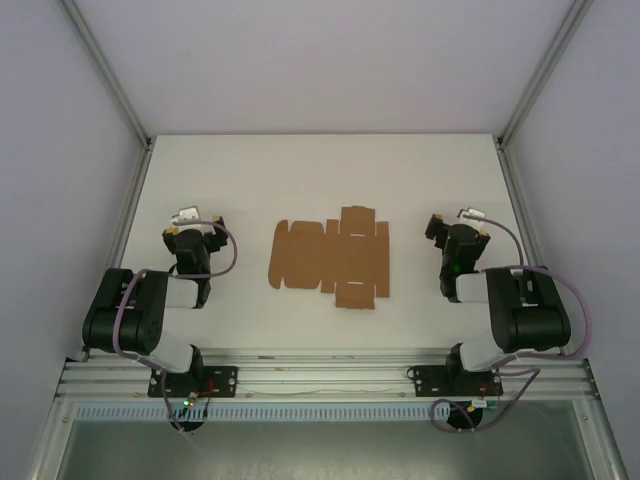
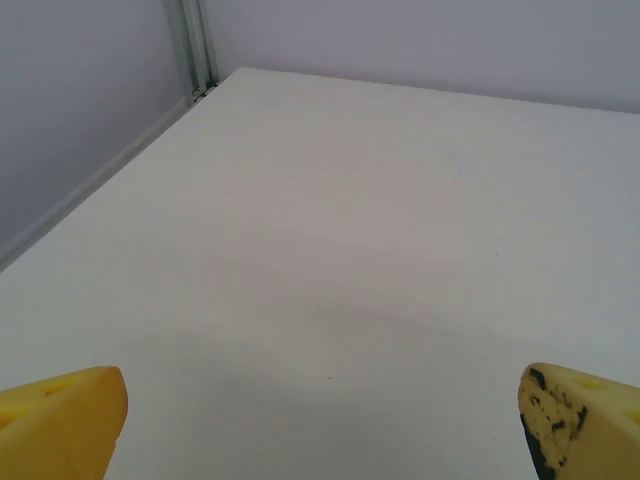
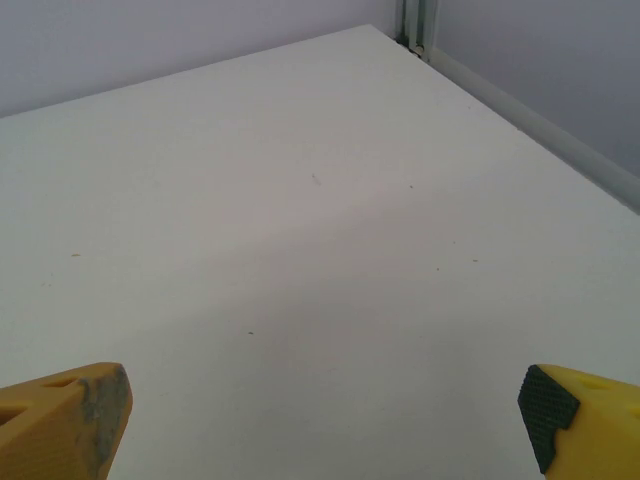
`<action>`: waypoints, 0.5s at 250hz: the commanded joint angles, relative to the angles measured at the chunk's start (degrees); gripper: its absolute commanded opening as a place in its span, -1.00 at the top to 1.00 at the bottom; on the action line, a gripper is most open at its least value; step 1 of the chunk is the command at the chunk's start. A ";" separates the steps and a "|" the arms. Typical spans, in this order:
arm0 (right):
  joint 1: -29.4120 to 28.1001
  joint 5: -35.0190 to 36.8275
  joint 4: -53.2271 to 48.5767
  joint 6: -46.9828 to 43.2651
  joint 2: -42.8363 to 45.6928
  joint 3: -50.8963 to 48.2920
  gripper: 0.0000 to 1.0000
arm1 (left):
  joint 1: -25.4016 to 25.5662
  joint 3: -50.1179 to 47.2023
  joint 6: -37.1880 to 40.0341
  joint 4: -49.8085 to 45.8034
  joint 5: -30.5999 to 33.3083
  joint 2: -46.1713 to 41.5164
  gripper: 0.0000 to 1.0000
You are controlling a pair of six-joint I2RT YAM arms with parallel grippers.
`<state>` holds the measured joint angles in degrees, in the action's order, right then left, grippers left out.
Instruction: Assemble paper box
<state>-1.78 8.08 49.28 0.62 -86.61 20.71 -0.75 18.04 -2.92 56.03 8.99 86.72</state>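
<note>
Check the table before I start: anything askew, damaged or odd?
Nothing stands out. The paper box lies flat and unfolded, roughly square to the table, between the open left gripper and right gripper, touching neither.

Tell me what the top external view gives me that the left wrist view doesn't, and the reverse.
Top external: the paper box, a flat brown die-cut sheet lying on the white table between the arms, and the right gripper, open. Left wrist: a close look at the left gripper and its yellow fingertips, spread wide with nothing between them. Both: the white table and the left gripper, open.
</note>
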 commanded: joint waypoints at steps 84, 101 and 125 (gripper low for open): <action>0.36 -0.16 -0.67 0.87 0.61 1.26 -1.00 | 0.27 0.14 0.49 1.67 -0.12 -0.19 -1.00; 0.37 -0.23 -0.84 0.89 0.56 1.42 -1.00 | 0.23 0.15 0.50 1.66 -0.19 -0.11 -1.00; 0.55 -0.65 -1.20 1.05 0.50 1.54 -1.00 | 0.23 0.19 0.46 1.57 -0.20 -0.09 -1.00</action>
<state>-1.65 7.81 48.82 0.84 -86.63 20.75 -0.75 18.04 -2.92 56.03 8.99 86.72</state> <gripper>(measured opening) 0.999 0.998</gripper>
